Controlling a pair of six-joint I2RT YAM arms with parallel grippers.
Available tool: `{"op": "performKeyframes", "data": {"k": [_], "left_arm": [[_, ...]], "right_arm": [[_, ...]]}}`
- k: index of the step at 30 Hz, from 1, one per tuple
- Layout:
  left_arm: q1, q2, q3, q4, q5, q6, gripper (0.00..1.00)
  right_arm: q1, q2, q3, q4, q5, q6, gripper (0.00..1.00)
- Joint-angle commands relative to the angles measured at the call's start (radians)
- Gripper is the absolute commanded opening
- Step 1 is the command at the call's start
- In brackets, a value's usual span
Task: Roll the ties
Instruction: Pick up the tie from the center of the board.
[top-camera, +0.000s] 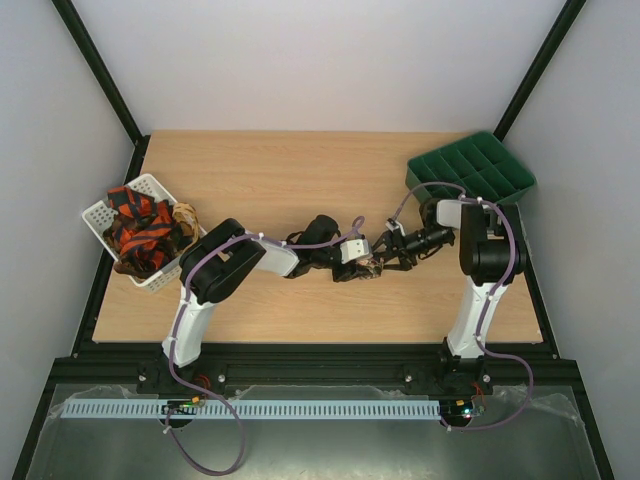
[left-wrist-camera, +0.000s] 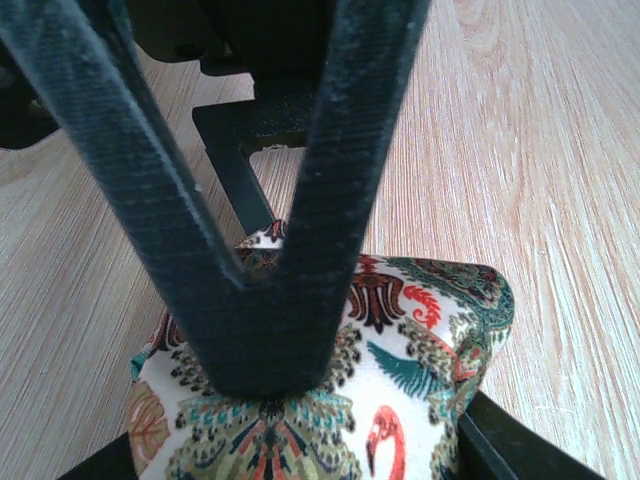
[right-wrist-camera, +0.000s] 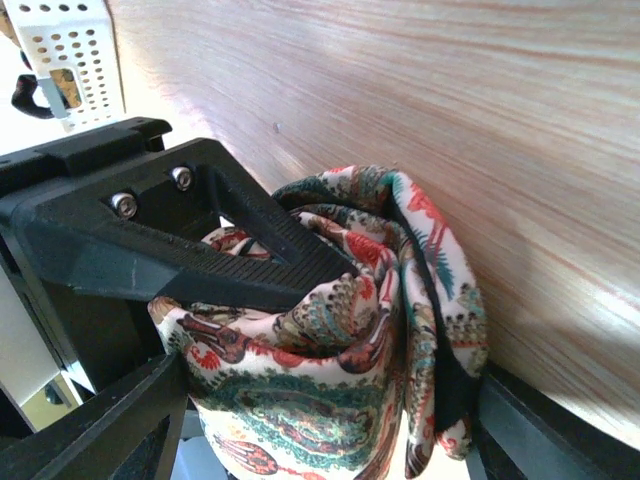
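Observation:
A rolled tie (top-camera: 372, 267) of cream cloth with a multicoloured bird and floral print lies at mid-table between both grippers. In the left wrist view the tie roll (left-wrist-camera: 420, 350) fills the gap between my left gripper's (left-wrist-camera: 300, 455) two fingers, which are shut on it. One black finger of the right gripper (left-wrist-camera: 270, 320) presses on the roll's near face. In the right wrist view the roll (right-wrist-camera: 340, 330) sits between my right gripper's (right-wrist-camera: 320, 425) fingers, touching both. A left finger (right-wrist-camera: 200, 250) reaches into the roll's centre. More ties (top-camera: 140, 232), red-orange and black, lie in the basket.
The white plastic basket (top-camera: 98, 214) stands at the table's left edge, and its perforated corner (right-wrist-camera: 70, 50) shows in the right wrist view. A green compartment tray (top-camera: 470, 165) sits at the back right. Both arms meet near the table's middle.

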Motion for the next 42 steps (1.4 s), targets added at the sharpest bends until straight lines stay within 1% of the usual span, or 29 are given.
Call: {"op": "performKeyframes", "data": {"k": [1,3,5,9,13,15,16,19,22,23,25,26,27,28,30,31,32,34,35,37,40,42], "left_arm": [[0.009,0.044,-0.043,-0.151,-0.023,0.008,0.45],[0.009,0.045,-0.043,-0.151,-0.023,0.007,0.46],[0.008,0.044,-0.045,-0.15,-0.023,0.006,0.46],[0.009,0.043,-0.045,-0.149,-0.023,0.007,0.46],[0.009,0.041,-0.043,-0.151,-0.024,0.007,0.49],[0.012,0.037,-0.041,-0.148,-0.025,0.003,0.54],[0.015,0.032,-0.04,-0.143,-0.026,-0.002,0.58],[0.017,0.002,-0.038,-0.121,-0.025,-0.019,0.74],[0.011,-0.03,-0.04,-0.091,-0.023,-0.025,0.94],[0.008,-0.035,-0.039,-0.084,-0.024,-0.03,0.98],[0.002,-0.029,-0.019,-0.091,-0.031,-0.037,0.99],[0.001,-0.022,-0.007,-0.1,-0.032,-0.038,0.97],[-0.001,-0.014,0.005,-0.114,-0.031,-0.038,0.93],[-0.002,-0.007,0.018,-0.131,-0.029,-0.039,0.87],[0.0,-0.004,0.033,-0.163,-0.022,-0.035,0.69],[0.0,-0.01,0.03,-0.17,-0.023,-0.034,0.67],[0.001,-0.023,0.023,-0.171,-0.024,-0.029,0.71],[0.001,-0.062,-0.007,-0.159,-0.034,-0.023,0.92],[0.003,-0.088,-0.028,-0.145,-0.039,-0.022,0.98],[0.009,-0.133,-0.054,-0.142,-0.044,-0.024,0.99],[0.029,-0.174,-0.053,-0.191,-0.046,-0.049,0.99],[0.042,-0.201,-0.059,-0.216,-0.047,-0.063,0.99]], "right_arm": [[-0.002,0.001,-0.032,-0.053,-0.054,-0.049,0.73],[-0.003,0.006,-0.032,-0.039,-0.052,-0.037,0.66],[-0.003,0.009,-0.032,-0.02,-0.045,-0.017,0.56],[-0.003,0.004,-0.038,0.047,-0.006,0.039,0.23],[-0.003,0.004,-0.043,0.068,0.022,0.051,0.02],[-0.002,-0.003,-0.051,0.075,0.028,0.053,0.01],[-0.002,-0.009,-0.057,0.08,0.031,0.056,0.01],[-0.003,-0.032,-0.072,0.094,0.04,0.067,0.01],[-0.002,-0.042,-0.077,0.092,0.04,0.067,0.01],[-0.001,-0.045,-0.079,0.091,0.04,0.066,0.01],[-0.001,-0.053,-0.079,0.09,0.041,0.066,0.01],[0.0,-0.058,-0.077,0.088,0.042,0.066,0.01],[0.0,-0.064,-0.073,0.086,0.043,0.066,0.01],[-0.001,-0.071,-0.067,0.082,0.047,0.065,0.01],[-0.002,-0.087,-0.047,0.066,0.058,0.059,0.01],[-0.001,-0.095,-0.035,0.051,0.068,0.048,0.01],[0.0,-0.102,-0.016,0.031,0.08,0.037,0.01],[-0.004,-0.114,0.033,-0.027,0.117,0.006,0.01],[-0.008,-0.118,0.064,-0.06,0.135,-0.01,0.01],[-0.02,-0.125,0.13,-0.124,0.168,-0.044,0.01],[-0.033,-0.127,0.252,-0.23,0.238,-0.103,0.01],[-0.044,-0.122,0.358,-0.292,0.32,-0.144,0.01]]}}
